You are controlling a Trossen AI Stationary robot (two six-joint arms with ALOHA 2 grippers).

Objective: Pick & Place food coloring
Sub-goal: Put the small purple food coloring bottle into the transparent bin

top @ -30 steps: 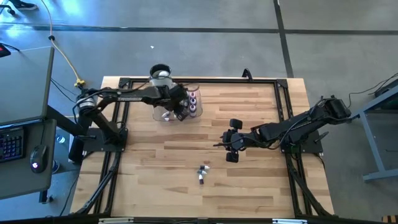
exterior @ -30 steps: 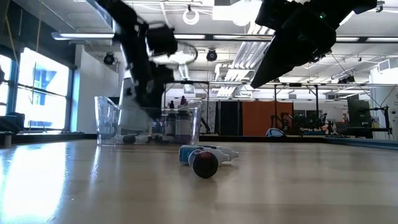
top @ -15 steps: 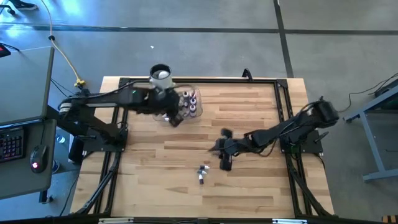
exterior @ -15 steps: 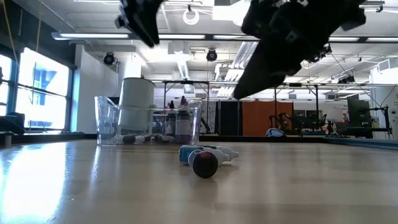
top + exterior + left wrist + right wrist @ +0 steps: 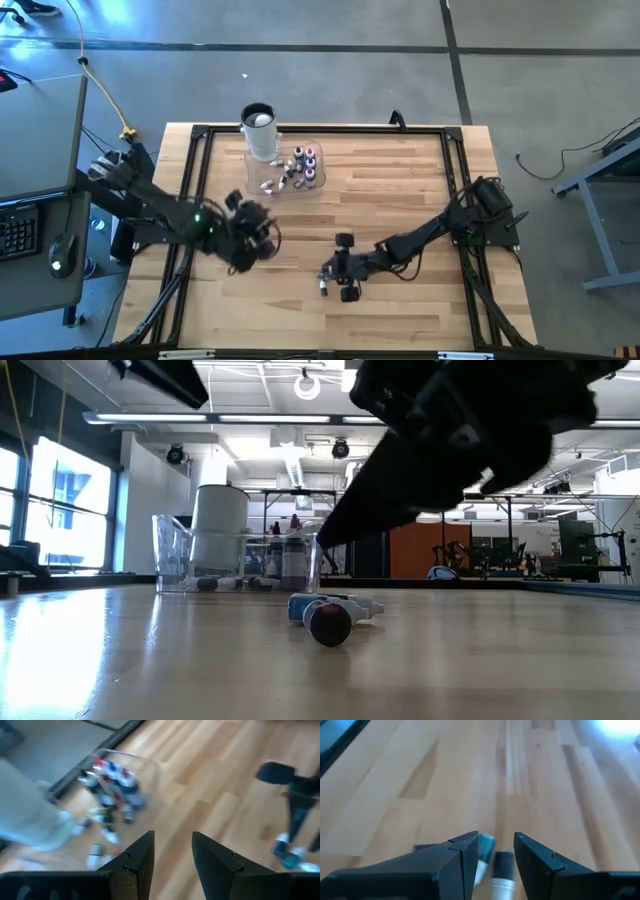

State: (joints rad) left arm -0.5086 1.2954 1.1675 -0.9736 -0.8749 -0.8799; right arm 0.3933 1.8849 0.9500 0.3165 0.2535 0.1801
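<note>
The right gripper (image 5: 338, 279) hangs low over three small bottles (image 5: 325, 281) lying at about six o'clock on the table (image 5: 400, 160), fingers (image 5: 462, 857) parted either side of them and gripping nothing. The left gripper (image 5: 258, 238) is at eight o'clock, jaws apart and empty. More bottles (image 5: 300, 168) sit in the clear tray (image 5: 315, 150) at twelve o'clock, beside the white cup (image 5: 258, 122).
</note>
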